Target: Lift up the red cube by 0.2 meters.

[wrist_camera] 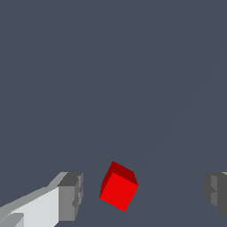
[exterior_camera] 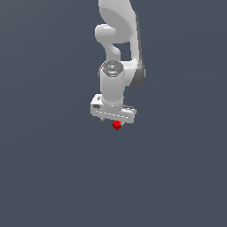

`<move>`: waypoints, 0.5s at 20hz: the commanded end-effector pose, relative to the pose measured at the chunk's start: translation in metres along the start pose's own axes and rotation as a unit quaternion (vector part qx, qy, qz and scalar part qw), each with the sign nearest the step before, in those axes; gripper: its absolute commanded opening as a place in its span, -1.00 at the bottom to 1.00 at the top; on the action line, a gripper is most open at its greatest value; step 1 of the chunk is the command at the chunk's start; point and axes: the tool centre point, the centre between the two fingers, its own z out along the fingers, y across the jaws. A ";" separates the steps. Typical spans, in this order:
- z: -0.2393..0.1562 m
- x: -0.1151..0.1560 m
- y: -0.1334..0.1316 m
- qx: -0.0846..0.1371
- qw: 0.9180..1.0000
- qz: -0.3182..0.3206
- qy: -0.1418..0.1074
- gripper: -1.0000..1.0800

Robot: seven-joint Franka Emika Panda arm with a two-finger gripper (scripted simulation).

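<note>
The red cube (exterior_camera: 116, 125) is a tiny bright red block on the flat grey floor, right under the white gripper (exterior_camera: 113, 120) in the exterior view. In the wrist view the red cube (wrist_camera: 118, 190) lies between the two grey fingertips (wrist_camera: 71, 197), closer to one of them and touching neither. The jaws stand wide apart, so the gripper (wrist_camera: 144, 195) is open and empty. The cube is turned at an angle to the fingers. How high the fingertips are above the floor does not show clearly.
The white arm (exterior_camera: 117, 53) rises straight above the gripper towards the exterior view's top edge. Plain dark grey floor (exterior_camera: 53, 177) fills all the space around, with no other objects in view.
</note>
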 end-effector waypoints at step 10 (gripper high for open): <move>0.068 -0.041 -0.002 -0.003 0.989 0.150 -0.008 0.92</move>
